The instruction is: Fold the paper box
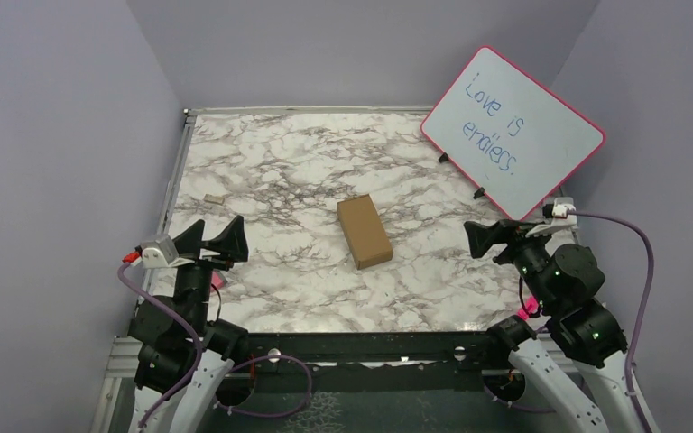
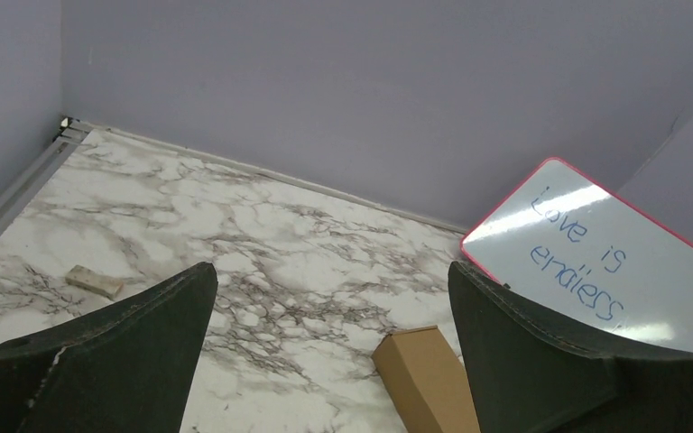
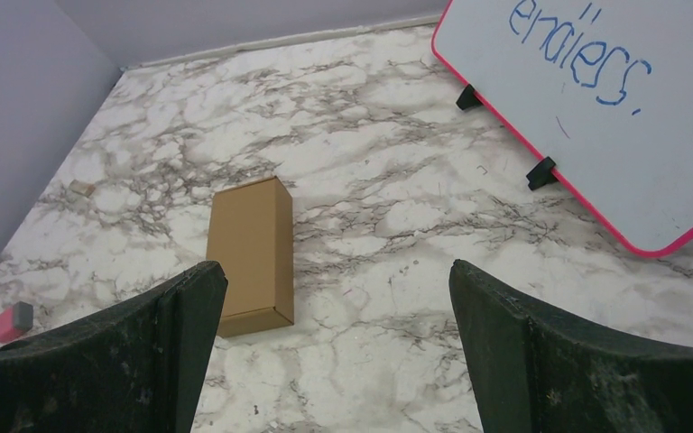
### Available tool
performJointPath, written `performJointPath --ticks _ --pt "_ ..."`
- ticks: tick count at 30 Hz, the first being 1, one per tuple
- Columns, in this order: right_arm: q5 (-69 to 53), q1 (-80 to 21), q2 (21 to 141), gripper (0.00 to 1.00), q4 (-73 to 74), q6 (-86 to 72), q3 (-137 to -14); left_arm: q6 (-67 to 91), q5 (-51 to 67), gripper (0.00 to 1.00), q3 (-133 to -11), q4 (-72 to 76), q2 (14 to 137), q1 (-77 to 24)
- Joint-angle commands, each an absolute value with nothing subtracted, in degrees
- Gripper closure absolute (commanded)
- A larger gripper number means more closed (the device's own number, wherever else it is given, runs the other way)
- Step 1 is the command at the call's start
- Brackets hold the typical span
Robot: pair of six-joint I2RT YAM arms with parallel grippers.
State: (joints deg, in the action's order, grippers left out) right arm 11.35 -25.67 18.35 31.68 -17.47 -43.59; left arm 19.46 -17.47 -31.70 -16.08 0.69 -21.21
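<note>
In the top view, the paper box (image 1: 364,231) lies flat near the middle of the frame on the marble-patterned table (image 1: 280,162). It is a closed brown oblong, its long side running from slightly upper left to lower right. Nothing touches it.

The left gripper (image 1: 217,230) hovers at the lower left of that view with its jaws spread wide and nothing between them, well apart from the box. The right gripper (image 1: 503,236) sits at the right, below the whiteboard (image 1: 514,131), also released and empty.

In the left wrist view, the left gripper (image 2: 331,275) frames bare table. The paper box (image 2: 424,379) shows at the bottom centre, beside the right-hand finger. A small tan scrap (image 2: 95,281) lies at the left and the pink-framed whiteboard (image 2: 595,253) leans at the right, reading "Love is endless."

In the right wrist view, the right gripper (image 3: 337,269) gapes open. The paper box (image 3: 251,257) lies left of centre, just above the left-hand finger. A small pink and grey object (image 3: 11,321) rests at the lower left edge.
</note>
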Motion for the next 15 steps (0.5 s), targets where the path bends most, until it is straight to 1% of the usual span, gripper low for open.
performJointPath --ticks 1,15 --pt "12.26 -25.96 19.09 0.00 32.34 -17.21 -42.97 19.15 -18.19 0.01 -33.01 -16.71 0.16 -21.01" --pt "12.92 -25.88 17.98 0.00 32.20 -17.42 -42.72 19.48 -16.74 0.01 -33.17 -17.03 0.15 -20.65"
